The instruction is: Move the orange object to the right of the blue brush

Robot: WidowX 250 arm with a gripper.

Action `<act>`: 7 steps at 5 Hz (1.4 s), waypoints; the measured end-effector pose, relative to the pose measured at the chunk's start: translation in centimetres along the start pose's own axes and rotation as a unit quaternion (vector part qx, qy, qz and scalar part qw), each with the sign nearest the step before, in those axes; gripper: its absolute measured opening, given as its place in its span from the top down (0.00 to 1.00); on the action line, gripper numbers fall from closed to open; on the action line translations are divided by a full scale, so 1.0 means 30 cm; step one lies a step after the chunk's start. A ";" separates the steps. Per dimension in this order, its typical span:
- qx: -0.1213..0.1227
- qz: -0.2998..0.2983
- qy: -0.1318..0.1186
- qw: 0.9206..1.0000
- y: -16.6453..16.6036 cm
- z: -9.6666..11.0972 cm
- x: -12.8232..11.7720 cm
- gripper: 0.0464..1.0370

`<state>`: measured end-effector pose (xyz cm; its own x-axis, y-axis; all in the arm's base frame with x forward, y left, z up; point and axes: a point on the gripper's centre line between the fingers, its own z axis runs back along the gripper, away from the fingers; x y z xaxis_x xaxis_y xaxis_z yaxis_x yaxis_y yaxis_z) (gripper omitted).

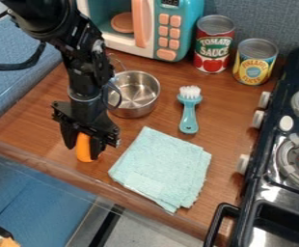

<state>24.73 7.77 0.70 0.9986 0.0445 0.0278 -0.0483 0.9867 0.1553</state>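
My gripper (83, 144) hangs at the left front part of the wooden counter, its two fingers closed around the orange object (84, 148). The object's lower end shows between the fingertips, close to the counter's front edge; its upper part is hidden by the gripper. Up and to the right, the blue brush (189, 112) lies on the wood with its white bristles toward the back and its handle toward the front.
A metal pot (134, 94) stands just behind the gripper. A folded light-blue cloth (162, 169) lies to its right. Two cans (214, 46) and a toy microwave (166, 29) stand at the back. The black stove (268, 178) borders the right side.
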 end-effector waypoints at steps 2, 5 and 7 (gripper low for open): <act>-0.047 -0.005 -0.032 0.998 -0.122 0.143 0.121 0.44; -0.060 -0.068 -0.064 0.994 -0.435 0.227 0.320 0.44; -0.044 -0.074 -0.046 0.995 -0.526 0.083 0.411 0.44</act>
<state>37.75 -7.63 1.05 0.9883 -0.1129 0.1022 0.1053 0.9915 0.0770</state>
